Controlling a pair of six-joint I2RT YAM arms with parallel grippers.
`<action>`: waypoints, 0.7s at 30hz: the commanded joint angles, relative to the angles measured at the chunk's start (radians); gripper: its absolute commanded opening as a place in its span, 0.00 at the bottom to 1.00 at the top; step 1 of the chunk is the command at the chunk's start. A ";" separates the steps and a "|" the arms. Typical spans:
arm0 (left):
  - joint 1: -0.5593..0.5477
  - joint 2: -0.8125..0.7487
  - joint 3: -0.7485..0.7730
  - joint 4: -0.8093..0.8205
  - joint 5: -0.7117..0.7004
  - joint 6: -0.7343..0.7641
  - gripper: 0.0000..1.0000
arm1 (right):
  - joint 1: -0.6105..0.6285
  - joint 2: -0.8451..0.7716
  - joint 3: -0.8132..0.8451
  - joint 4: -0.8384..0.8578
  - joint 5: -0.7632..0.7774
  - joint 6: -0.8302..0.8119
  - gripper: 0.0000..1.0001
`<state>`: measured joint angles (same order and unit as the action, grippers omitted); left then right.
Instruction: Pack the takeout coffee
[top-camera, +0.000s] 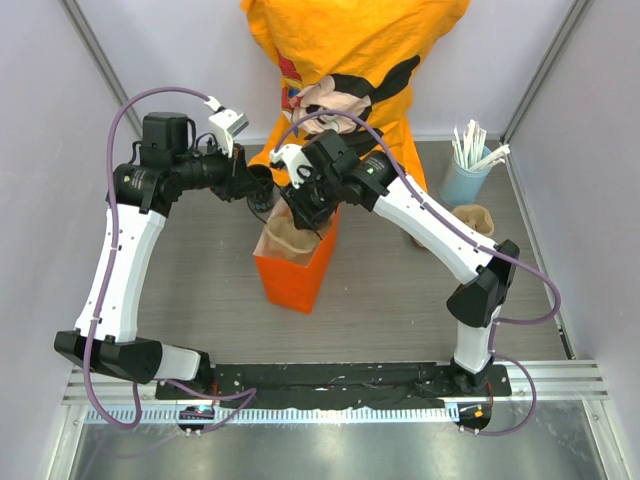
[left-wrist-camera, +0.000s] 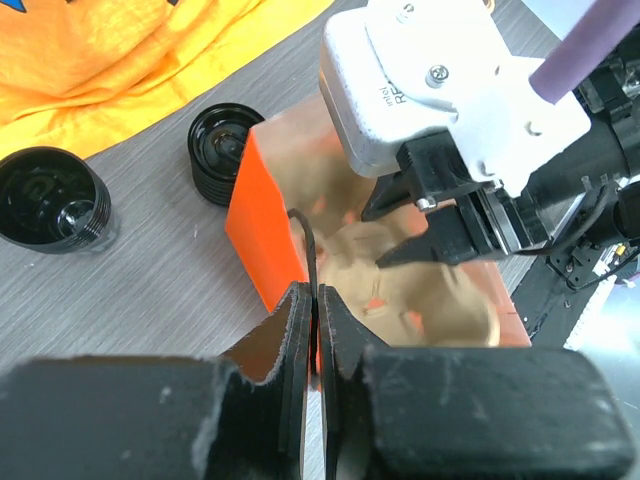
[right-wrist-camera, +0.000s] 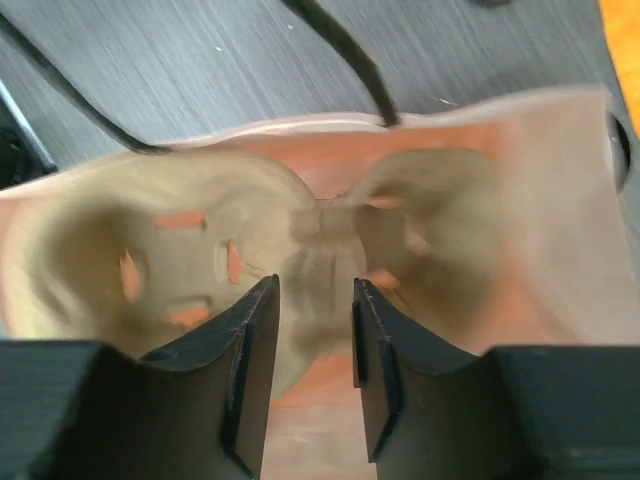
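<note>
On the table (top-camera: 400, 300), I read the left gripper (left-wrist-camera: 313, 310) clamped on the cord handle of the orange paper bag (top-camera: 295, 280). The right gripper (right-wrist-camera: 315, 300) hangs over the bag's mouth, jaws closed on a pulp cup tray. The takeout coffee (left-wrist-camera: 222, 150) stands just beside the bag.

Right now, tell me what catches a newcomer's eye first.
The orange paper bag stands in the middle, a pulp cup tray inside it. The left gripper pinches its cord handle while the right gripper holds the tray in its mouth. Beyond is an orange cloth.
</note>
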<state>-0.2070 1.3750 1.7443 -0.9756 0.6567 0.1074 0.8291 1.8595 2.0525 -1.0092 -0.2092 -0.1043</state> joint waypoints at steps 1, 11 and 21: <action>0.004 -0.024 -0.009 0.032 0.041 -0.014 0.10 | -0.002 0.003 0.044 -0.028 0.060 -0.075 0.18; -0.014 -0.025 -0.042 0.025 0.046 0.005 0.10 | -0.001 -0.006 0.058 -0.026 0.058 -0.140 0.19; -0.014 -0.021 -0.046 0.023 0.043 0.014 0.10 | -0.002 -0.023 0.155 -0.074 -0.065 -0.172 0.22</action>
<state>-0.2157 1.3739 1.7027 -0.9760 0.6781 0.1120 0.8272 1.8599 2.1342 -1.0779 -0.2169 -0.2420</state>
